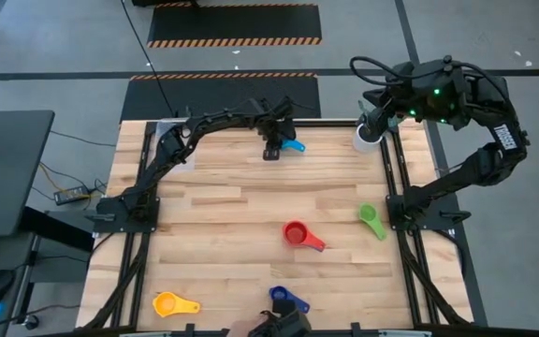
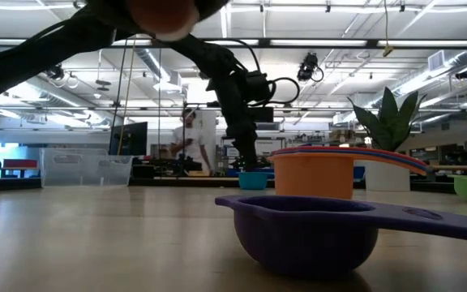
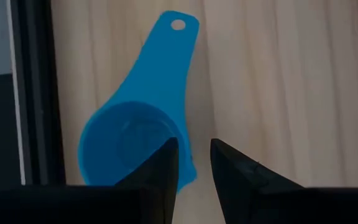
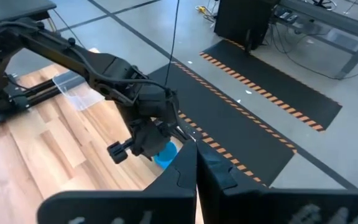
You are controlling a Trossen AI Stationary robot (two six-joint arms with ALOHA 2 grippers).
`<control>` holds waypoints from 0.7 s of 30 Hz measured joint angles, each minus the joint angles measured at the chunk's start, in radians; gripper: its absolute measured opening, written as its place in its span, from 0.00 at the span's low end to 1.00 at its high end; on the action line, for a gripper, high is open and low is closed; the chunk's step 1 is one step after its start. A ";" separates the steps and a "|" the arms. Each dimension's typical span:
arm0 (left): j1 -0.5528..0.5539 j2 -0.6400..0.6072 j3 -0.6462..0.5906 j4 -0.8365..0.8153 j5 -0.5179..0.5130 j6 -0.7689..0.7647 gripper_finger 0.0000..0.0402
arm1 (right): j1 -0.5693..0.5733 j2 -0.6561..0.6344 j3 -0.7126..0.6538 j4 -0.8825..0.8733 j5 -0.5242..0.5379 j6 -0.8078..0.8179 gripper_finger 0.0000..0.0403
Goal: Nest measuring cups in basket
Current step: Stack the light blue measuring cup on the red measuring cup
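A light blue measuring cup (image 3: 129,137) lies on the wooden table near its far edge (image 1: 295,146), handle pointing away from the arm. My left gripper (image 3: 194,165) is low over it (image 2: 248,166), open by a narrow gap, one finger over the bowl and one outside the wall. The clear basket (image 1: 169,126) stands at the far left corner (image 2: 87,166). Red (image 1: 298,234), green (image 1: 372,220), orange (image 1: 171,302) and dark blue (image 1: 288,300) cups lie scattered on the near half. My right gripper (image 4: 196,174) is shut, raised at the far right (image 1: 374,114). My left gripper comes at the light blue cup from above, slanting down. Its fingertips (image 3: 169,155) stand astride the bowl's wall (image 3: 188,171) beside the handle's root. Whether they touch the wall I cannot tell. The cup rests on the table.
A white pot with a green plant (image 1: 368,139) stands at the far right corner, under my right arm. The dark blue cup (image 2: 306,231) sits close to the near edge. Open tabletop lies between the basket and the light blue cup.
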 joint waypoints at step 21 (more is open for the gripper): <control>0.008 0.043 0.000 0.014 -0.021 -0.070 0.25 | -0.010 0.000 0.000 -0.001 0.001 -0.022 0.01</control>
